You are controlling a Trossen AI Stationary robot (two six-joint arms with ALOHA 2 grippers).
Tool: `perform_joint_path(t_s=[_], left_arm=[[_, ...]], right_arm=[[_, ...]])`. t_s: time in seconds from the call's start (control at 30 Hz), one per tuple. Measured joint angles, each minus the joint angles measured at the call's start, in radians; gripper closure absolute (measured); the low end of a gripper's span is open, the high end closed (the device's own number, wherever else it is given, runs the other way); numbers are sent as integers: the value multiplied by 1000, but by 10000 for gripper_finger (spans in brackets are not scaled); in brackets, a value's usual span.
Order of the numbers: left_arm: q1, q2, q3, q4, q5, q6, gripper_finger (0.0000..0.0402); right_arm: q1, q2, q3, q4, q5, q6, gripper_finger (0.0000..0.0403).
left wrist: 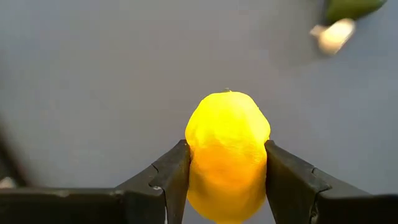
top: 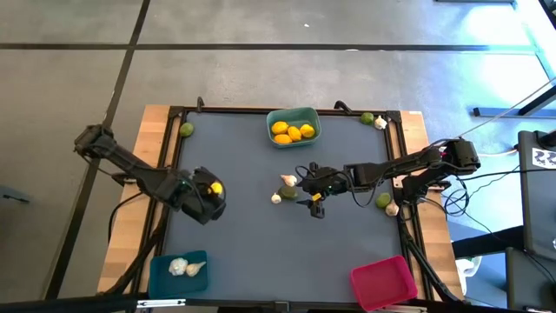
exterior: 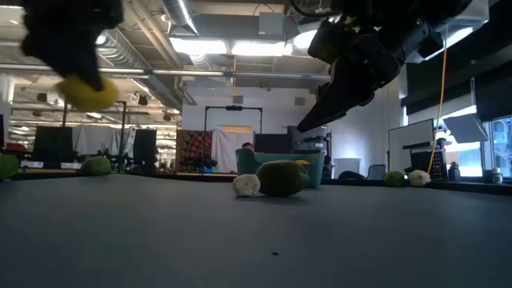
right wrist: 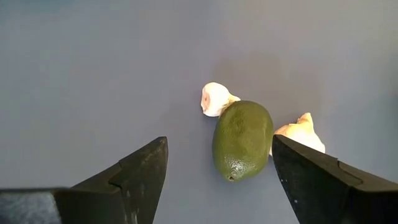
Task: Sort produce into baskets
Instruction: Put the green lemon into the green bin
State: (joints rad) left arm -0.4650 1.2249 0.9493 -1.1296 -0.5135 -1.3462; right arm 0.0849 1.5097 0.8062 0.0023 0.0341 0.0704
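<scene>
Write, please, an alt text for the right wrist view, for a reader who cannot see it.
The open right gripper hangs above a smooth oval green lime lying on the dark grey table mat. Two knobbly white garlic bulbs lie close beside the lime, one at its far end and one at its side.

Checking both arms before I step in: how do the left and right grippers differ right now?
The left gripper is shut on a lemon; the right gripper is open and empty. The left holds its lemon up off the mat near the left edge; the right hangs mid-table over a lime lying between two garlic bulbs. Both point down at the mat.
</scene>
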Motion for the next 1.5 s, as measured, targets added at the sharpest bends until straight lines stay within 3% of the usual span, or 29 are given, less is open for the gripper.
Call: perform_joint_path(t_s=[0.6,1.1,1.5], left_arm=[[355,3,0,542,-26,599,233],[558,130,0,786,-20,830,233],[670,262,0,971,73,937,233]], right_arm=[[0,0,0,-4,0,0,116],[0,0,0,-4,11,-8,116],[0,0,0,-1,11,-21,116]])
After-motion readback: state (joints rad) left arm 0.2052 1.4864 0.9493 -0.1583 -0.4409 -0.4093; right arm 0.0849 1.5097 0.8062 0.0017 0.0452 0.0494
